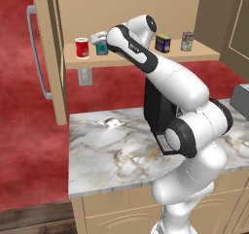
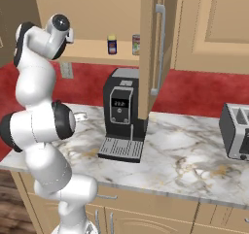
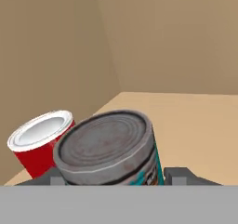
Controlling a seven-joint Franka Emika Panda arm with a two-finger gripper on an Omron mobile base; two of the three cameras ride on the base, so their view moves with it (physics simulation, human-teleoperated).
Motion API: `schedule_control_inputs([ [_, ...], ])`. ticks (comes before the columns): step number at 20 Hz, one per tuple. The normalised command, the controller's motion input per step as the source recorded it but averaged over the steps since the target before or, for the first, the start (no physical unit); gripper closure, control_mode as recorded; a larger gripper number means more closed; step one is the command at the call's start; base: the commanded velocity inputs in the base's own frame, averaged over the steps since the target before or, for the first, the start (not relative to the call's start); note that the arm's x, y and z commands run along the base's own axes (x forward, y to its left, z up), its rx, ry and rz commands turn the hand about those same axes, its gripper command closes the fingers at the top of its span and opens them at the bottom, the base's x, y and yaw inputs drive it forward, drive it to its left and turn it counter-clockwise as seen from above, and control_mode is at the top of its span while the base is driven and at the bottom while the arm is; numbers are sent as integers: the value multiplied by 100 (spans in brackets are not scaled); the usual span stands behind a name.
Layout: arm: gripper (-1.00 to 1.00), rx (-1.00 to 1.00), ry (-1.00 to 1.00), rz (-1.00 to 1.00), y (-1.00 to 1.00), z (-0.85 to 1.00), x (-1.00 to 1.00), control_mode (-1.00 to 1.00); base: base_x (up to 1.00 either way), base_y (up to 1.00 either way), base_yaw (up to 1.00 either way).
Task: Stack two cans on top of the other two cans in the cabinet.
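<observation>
On the cabinet point(image 1: 58, 58) shelf, the red can point(image 1: 81, 47) is seen near the left end. Beside it, the teal can point(image 3: 111, 151) appears pinched by the gripper point(image 3: 114, 175). The dark blue can point(image 1: 163, 43) and silvery can point(image 1: 186, 41) are set toward the right end.

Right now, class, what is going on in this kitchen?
The robot arm reaches into the open cabinet, its gripper at the teal can, with a finger on either side of it. The red can stands beside it. The dark blue can and silvery can wait further along the shelf; nothing is stacked yet.
</observation>
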Motion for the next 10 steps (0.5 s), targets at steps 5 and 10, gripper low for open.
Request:
schedule_control_inputs([
  [5,100,0,-13,5,0,11,-26,-100,0,0,0],
  [10,100,0,-1,0,-1,32,-1,-100,0,0,0],
])
